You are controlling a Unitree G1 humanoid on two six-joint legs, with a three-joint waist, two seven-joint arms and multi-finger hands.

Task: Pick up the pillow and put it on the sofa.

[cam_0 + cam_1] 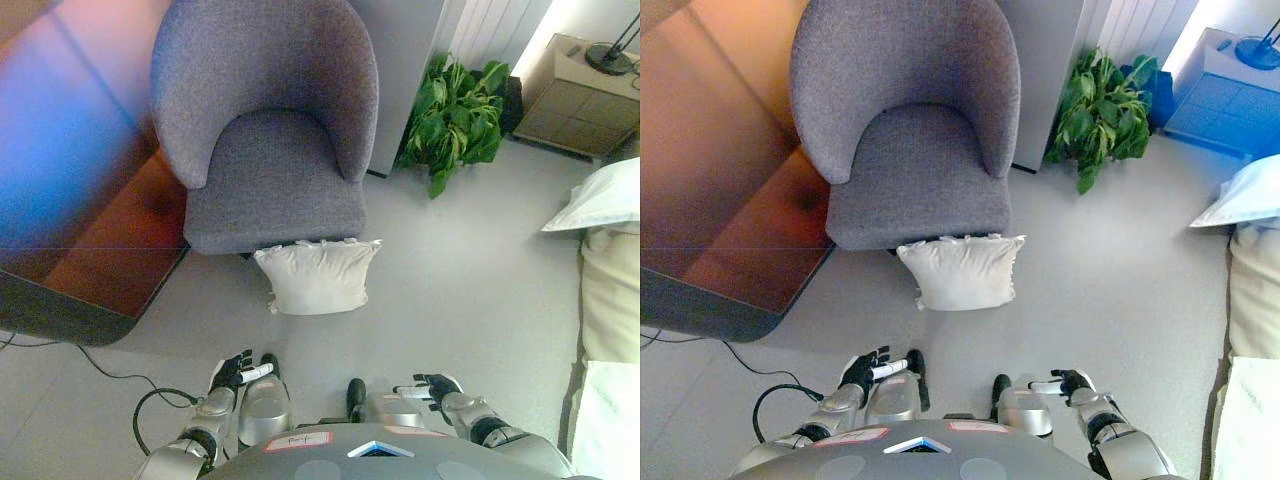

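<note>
A white pillow stands on the grey floor, leaning against the front of a grey armchair-style sofa. My left hand shows low in the view, left of centre, fingers relaxed and holding nothing. My right hand shows low at the right, also relaxed and holding nothing. Both hands are well short of the pillow, nearer to me.
A green potted plant stands right of the sofa. A bed with a white pillow runs along the right edge. A wooden nightstand is at the far right. A dark-edged piece of furniture stands left.
</note>
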